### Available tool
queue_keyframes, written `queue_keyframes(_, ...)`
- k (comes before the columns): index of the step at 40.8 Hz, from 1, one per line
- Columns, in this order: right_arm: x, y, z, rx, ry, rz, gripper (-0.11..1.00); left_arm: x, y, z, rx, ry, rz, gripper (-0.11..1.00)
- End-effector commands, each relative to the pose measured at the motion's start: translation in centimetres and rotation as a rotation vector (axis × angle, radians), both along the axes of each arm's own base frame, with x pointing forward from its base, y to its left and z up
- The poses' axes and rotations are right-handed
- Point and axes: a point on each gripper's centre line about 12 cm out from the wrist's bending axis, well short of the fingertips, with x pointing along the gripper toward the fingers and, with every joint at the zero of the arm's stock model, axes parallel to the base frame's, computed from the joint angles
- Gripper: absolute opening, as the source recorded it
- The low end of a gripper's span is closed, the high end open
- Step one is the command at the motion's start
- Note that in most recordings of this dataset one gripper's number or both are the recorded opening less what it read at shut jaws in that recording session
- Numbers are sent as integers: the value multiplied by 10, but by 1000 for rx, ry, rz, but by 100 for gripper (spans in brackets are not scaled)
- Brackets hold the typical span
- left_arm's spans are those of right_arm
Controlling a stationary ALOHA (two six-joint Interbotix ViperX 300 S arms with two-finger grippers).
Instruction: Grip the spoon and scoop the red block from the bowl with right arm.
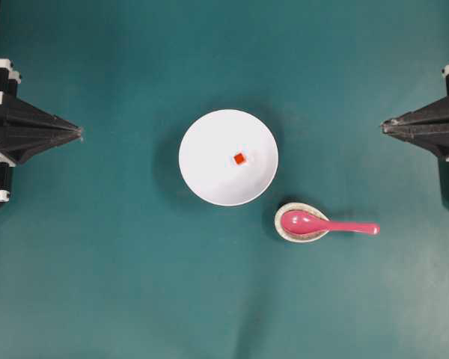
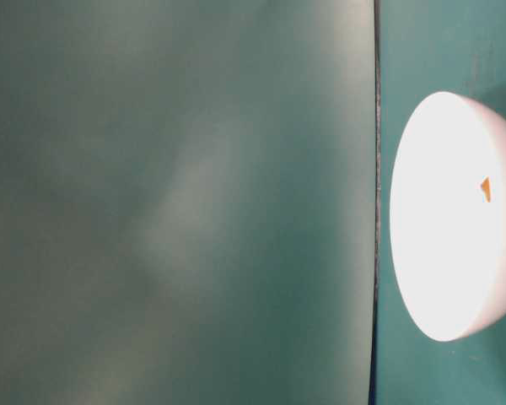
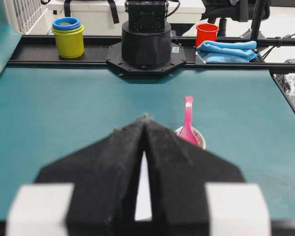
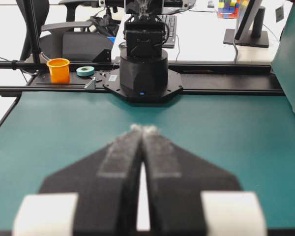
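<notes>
Both claws, left [image 1: 79, 133] and right [image 1: 384, 126], are closed, empty.

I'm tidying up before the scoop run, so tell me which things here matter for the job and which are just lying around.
Needed for the job:
- pink spoon
- red block
- white bowl holding the block
- right end effector, shut, empty

Just lying about:
- speckled dish under the spoon's head
- left end effector, shut, idle
- stacked cups, red cup, blue cloth
- orange cup, tape roll
</notes>
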Motion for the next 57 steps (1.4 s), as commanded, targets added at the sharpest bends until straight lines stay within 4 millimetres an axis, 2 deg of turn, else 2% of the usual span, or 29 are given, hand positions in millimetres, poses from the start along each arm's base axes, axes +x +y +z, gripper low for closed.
queue_keyframes(1,2,0,5,3,-14,1,0,4,-1,7,1,21,-5,0)
queue_keyframes(15,5,1,6,9,2,5,0,6,-1,9,-12,57,-5,0)
queue_keyframes(22,12,7,-7,37,54,34,2,6,-1,8,-14,58,-5,0)
queue_keyframes(24,16,9,-15,64,85,41,11,6,-1,8,-14,61,-5,0)
queue_keyframes(30,29,19,-43,148,156,71,50,5,-1,5,-41,87,-5,0)
queue_keyframes(32,32,25,-54,154,170,91,54,5,-1,4,-52,94,-5,0)
queue_keyframes(40,41,46,-99,231,236,113,50,4,-1,5,-75,92,-6,0)
queue_keyframes(49,32,62,-150,314,343,48,50,4,-1,5,-75,91,-6,0)
queue_keyframes(57,15,76,-171,363,364,-23,50,4,-1,5,-75,91,-6,0)
